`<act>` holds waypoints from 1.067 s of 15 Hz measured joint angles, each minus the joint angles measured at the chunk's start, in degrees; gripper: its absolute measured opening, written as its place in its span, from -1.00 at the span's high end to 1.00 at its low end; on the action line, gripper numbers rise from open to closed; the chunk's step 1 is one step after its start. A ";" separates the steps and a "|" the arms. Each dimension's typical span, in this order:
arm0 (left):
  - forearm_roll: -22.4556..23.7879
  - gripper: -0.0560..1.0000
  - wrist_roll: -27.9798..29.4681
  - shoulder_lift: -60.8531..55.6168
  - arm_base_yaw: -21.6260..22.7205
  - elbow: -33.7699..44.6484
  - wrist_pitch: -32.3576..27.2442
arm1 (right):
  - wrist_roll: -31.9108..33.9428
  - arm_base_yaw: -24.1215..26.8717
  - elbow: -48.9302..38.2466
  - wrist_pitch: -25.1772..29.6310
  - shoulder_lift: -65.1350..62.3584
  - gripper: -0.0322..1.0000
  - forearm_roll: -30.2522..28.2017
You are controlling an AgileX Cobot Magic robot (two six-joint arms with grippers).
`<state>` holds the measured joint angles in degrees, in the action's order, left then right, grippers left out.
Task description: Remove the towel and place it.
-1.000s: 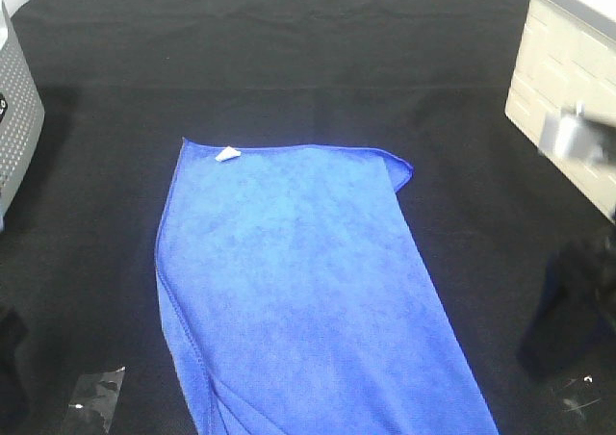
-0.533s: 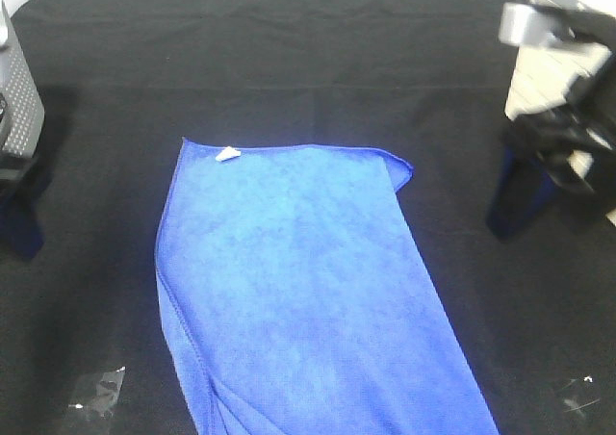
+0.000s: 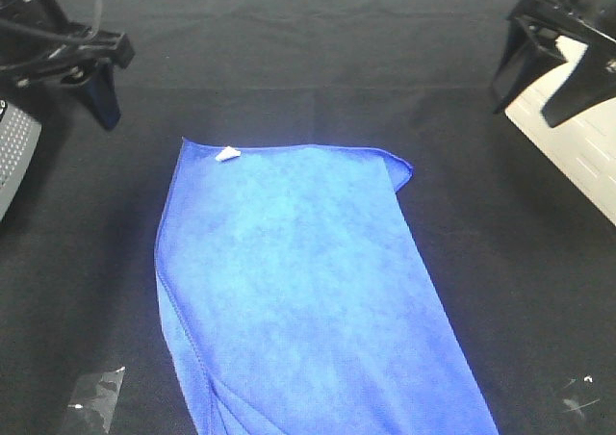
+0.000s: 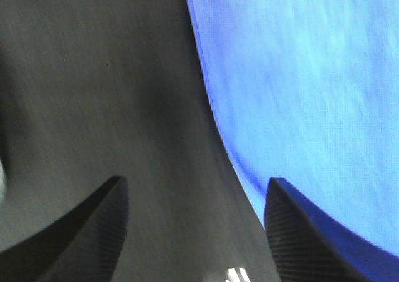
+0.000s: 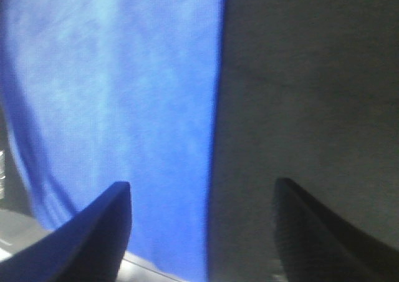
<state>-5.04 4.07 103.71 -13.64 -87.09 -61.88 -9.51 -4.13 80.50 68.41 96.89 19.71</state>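
The royal-blue towel [image 3: 298,281] lies flat on the black cloth [image 3: 308,50]. Its white tag [image 3: 228,153] is at the far left corner, and the far right corner is folded over. My left gripper [image 3: 99,96] hangs open and empty above the cloth, beyond the towel's far left corner. My right gripper [image 3: 541,81] hangs open and empty at the far right, clear of the towel. The left wrist view shows the open gripper [image 4: 193,232] over the cloth beside the towel's edge [image 4: 299,76]. The right wrist view shows the open gripper [image 5: 202,232] over the towel's edge [image 5: 112,95].
A grey perforated bin [image 3: 14,156] stands at the left edge. A white brick-patterned box [image 3: 577,156] stands at the right. A clear plastic scrap [image 3: 96,396] lies at the near left, and another small scrap [image 3: 577,396] at the near right.
Both arms have swung from the near sides of the table up to the far corners. The towel has not moved.
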 joint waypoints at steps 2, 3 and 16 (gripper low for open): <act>6.42 -0.22 1.66 3.21 0.17 -3.55 0.29 | 0.69 0.34 0.17 0.97 1.03 -0.39 -4.01; 9.45 -0.27 4.98 3.55 0.17 -3.95 0.69 | 1.72 0.34 0.17 1.09 1.15 -0.58 -4.98; -9.63 -0.60 -4.81 31.00 6.19 -33.58 -7.10 | -10.54 0.40 18.62 1.03 29.22 -0.90 11.40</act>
<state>-14.67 -0.74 134.70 -7.45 -120.66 -68.98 -20.05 -3.72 99.12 69.44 126.11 31.11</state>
